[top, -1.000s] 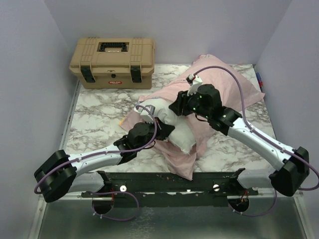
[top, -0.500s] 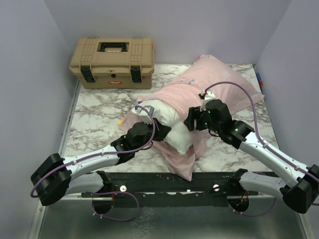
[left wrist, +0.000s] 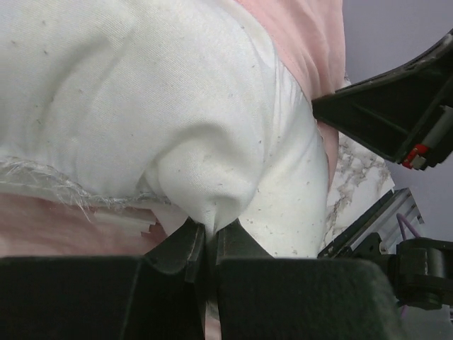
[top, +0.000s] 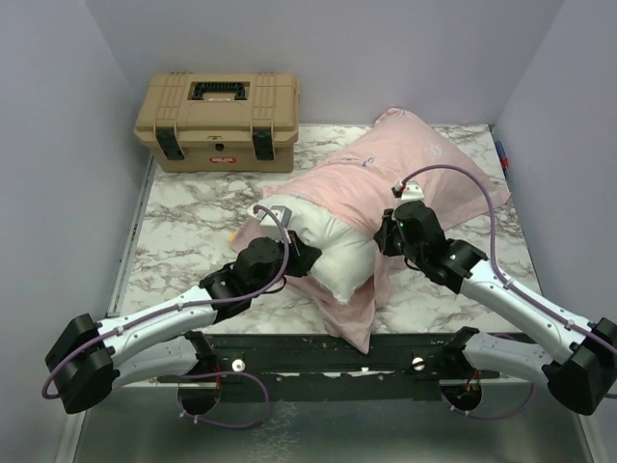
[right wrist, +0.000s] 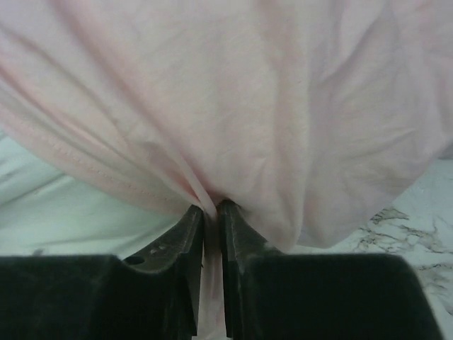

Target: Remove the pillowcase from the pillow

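While both arms grip, the pillow [top: 333, 256] lies slantwise on the marble table [top: 188, 212], its long axis running near-left to far-right.
Its bare white end points near-left, toward the arm bases; the rest sits inside the pale pink pillowcase [top: 424, 159], which reaches toward the far-right corner. The left gripper [left wrist: 209, 230] is clenched on a bunched fold of white pillow fabric. The right gripper [right wrist: 211, 210] pinches the pillowcase at its hem. Since a second ago, the right gripper has come from over the case's middle to its near edge, the left arm has drawn back, and more white shows.
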Motion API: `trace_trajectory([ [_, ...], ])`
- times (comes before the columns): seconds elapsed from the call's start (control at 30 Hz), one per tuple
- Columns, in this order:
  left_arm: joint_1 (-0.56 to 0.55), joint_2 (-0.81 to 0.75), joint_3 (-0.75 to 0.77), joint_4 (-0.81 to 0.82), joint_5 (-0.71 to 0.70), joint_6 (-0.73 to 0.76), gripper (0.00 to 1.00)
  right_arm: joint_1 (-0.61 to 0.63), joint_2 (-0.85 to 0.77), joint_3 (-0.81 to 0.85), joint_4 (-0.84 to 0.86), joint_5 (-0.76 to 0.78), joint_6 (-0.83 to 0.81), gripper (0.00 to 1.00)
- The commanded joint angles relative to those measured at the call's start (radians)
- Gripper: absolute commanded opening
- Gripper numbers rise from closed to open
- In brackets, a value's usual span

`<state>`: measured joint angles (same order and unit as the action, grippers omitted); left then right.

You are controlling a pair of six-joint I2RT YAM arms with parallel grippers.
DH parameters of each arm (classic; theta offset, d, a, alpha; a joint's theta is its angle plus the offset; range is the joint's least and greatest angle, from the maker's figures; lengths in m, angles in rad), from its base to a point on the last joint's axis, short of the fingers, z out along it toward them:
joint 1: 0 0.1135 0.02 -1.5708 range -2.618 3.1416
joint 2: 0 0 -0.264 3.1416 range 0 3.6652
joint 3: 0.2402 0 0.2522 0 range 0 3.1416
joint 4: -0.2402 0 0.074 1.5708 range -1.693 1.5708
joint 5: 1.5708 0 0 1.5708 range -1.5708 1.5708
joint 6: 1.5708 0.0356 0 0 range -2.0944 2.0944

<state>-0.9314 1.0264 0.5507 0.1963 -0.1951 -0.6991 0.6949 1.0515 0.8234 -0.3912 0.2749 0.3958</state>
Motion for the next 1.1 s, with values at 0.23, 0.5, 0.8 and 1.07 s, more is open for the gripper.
trace_trajectory([
  [0.23, 0.000, -0.363, 0.001, -0.305, -0.114, -0.022, 0.00, -0.261, 0.043, -0.002, -0.015, 0.152, 0.088, 0.01],
  [0.5, 0.000, -0.595, 0.008, -0.570, -0.202, -0.072, 0.00, -0.669, 0.063, -0.058, 0.064, -0.196, 0.233, 0.00],
  [0.8, 0.000, -0.586, -0.006, -0.521, -0.127, 0.029, 0.00, -0.677, 0.056, -0.060, 0.139, -0.525, 0.109, 0.12],
  [1.07, -0.001, -0.483, -0.022, -0.448, -0.035, 0.058, 0.00, -0.607, -0.101, 0.013, 0.096, -0.616, -0.015, 0.61],
])
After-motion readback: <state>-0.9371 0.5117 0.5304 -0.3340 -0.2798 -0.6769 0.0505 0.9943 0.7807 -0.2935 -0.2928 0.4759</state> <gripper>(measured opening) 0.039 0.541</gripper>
